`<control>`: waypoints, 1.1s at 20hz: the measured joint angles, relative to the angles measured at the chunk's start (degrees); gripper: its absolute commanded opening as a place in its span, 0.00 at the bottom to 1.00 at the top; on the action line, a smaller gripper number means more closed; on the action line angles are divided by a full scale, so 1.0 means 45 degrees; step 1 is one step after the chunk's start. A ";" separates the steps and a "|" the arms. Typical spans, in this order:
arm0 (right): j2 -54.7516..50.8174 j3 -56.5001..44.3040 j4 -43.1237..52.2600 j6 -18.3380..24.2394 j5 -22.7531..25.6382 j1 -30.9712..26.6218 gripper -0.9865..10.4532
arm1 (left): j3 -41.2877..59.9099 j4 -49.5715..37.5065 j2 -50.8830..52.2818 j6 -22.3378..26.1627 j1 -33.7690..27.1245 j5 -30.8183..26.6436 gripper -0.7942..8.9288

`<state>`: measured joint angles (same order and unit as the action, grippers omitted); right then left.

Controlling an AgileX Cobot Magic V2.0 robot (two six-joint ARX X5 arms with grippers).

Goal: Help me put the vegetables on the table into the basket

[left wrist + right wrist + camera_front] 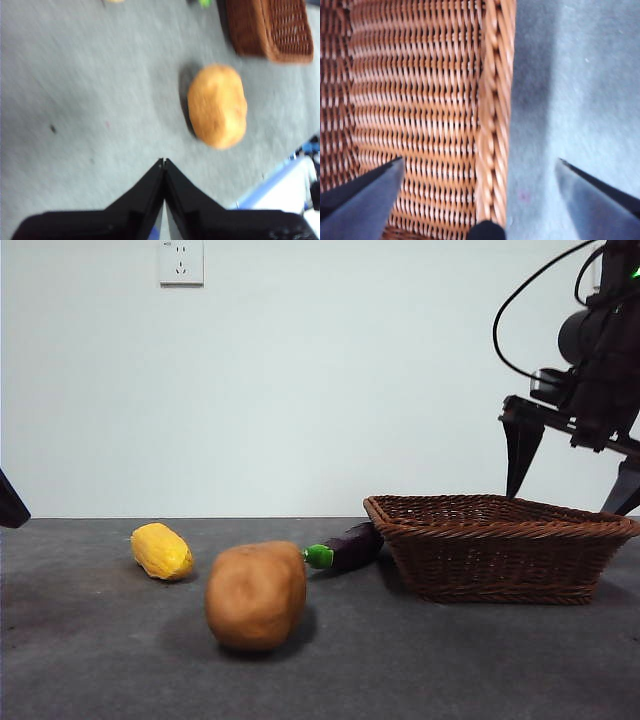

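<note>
The tan potato point(256, 595) lies nearest on the table, and it also shows in the left wrist view point(217, 106). The yellow corn cob point(161, 551) lies behind it to the left. The purple eggplant point(350, 543) with a green cap lies against the left side of the wicker basket point(500, 565). My right gripper point(568, 496) hangs open and empty above the basket's right part. In its wrist view it point(480, 161) straddles the braided rim point(495, 100). My left gripper point(163, 163) is shut and empty, above the table, apart from the potato.
The dark grey table point(100, 660) spans the view, with a white wall and a socket point(181, 261) behind. The left arm shows only as a black tip point(10, 505) at the left edge. The basket's corner shows in the left wrist view point(247, 30).
</note>
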<state>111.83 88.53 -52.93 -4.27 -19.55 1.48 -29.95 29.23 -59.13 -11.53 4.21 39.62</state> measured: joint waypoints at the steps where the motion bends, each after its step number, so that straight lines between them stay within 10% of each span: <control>1: 0.0219 0.0121 -0.0126 0.0092 -0.0053 0.0000 0.39 | 0.0000 0.0019 0.0000 0.0005 0.0131 0.0005 0.08; 4: 0.0593 0.0228 -0.0491 0.0253 -0.0087 0.0000 0.08 | 0.0000 0.0000 0.0000 0.0019 0.0539 0.0005 0.08; 13: 0.0675 0.2098 -0.2205 0.0680 -0.0282 -0.0321 0.08 | -0.0685 -0.0325 0.0000 0.0078 0.1020 0.2817 0.08; 22: -0.1826 0.3201 -0.3589 0.0928 -0.0185 -0.0461 0.08 | -0.4031 -0.0029 -0.1365 -0.2006 0.1025 0.0243 0.22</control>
<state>103.61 102.94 -69.08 -0.10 -20.38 -0.60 -48.10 29.10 -65.28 -20.56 8.82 40.71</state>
